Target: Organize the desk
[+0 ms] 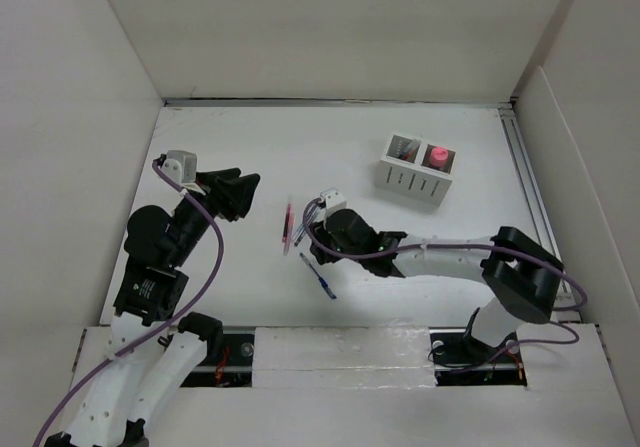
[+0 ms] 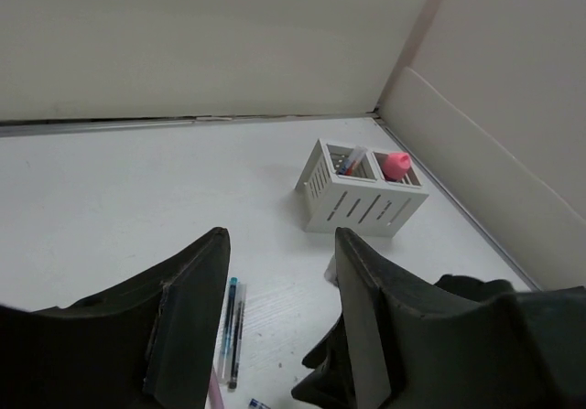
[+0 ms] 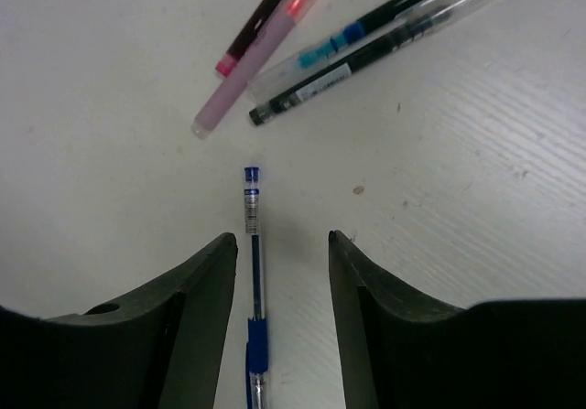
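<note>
The white desk (image 1: pixel 230 137) holds loose pens. A blue pen (image 1: pixel 318 276) lies near the middle, and in the right wrist view the blue pen (image 3: pixel 252 235) lies flat between my fingers, close to the left one. My right gripper (image 1: pixel 318 239) (image 3: pixel 282 237) is open and hovers low over it, holding nothing. Two pink pens (image 1: pixel 288 225) (image 3: pixel 261 43) and two clear pens (image 1: pixel 308 219) (image 3: pixel 385 34) lie just beyond. My left gripper (image 1: pixel 238 193) (image 2: pixel 279 235) is open and empty, raised to the left of the pens.
A small white two-compartment organizer (image 1: pixel 417 172) (image 2: pixel 357 199) stands at the back right, with pens in its left cell and a pink object (image 1: pixel 438 155) (image 2: pixel 396 164) in its right. White walls enclose the desk. A metal rail (image 1: pixel 527 182) runs along the right edge.
</note>
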### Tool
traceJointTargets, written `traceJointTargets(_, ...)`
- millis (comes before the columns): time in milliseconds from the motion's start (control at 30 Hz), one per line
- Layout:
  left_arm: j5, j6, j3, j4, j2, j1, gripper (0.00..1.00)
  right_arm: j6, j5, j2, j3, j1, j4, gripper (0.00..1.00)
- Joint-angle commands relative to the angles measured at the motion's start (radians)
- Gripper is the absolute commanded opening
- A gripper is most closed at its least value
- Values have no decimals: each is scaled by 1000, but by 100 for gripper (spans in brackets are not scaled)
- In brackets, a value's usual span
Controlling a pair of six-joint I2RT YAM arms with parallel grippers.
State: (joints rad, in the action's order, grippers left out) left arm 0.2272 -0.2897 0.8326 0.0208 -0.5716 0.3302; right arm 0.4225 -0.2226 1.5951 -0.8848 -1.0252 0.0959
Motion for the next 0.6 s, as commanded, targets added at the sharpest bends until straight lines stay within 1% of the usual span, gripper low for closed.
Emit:
traceJointTargets(0, -3, 3, 8, -31, 16, 3, 46, -7, 51, 89, -74, -9, -47, 50)
traceJointTargets(67, -15, 3, 6, -32, 15, 3, 48, -7, 39, 124, -133, -21, -91, 50)
traceJointTargets(167, -11, 3, 11, -24, 15, 3, 50, -25, 29, 173, -158, -32, -93, 50)
traceJointTargets(300, -19, 1, 8, -29, 16, 3, 51, -25, 3, 216, -206, -42, -162, 48)
traceJointTargets(433, -5, 3, 5, -35, 22, 3, 51, -13, 6, 227, -210, -42, -156, 47)
traceJointTargets(500, -15, 3, 10, -24, 15, 3, 52, -1, 8, 249, -223, -42, -162, 43)
traceJointTargets(567, -14, 3, 11, -25, 18, 3, 52, -5, 12, 256, -229, -42, -163, 42)
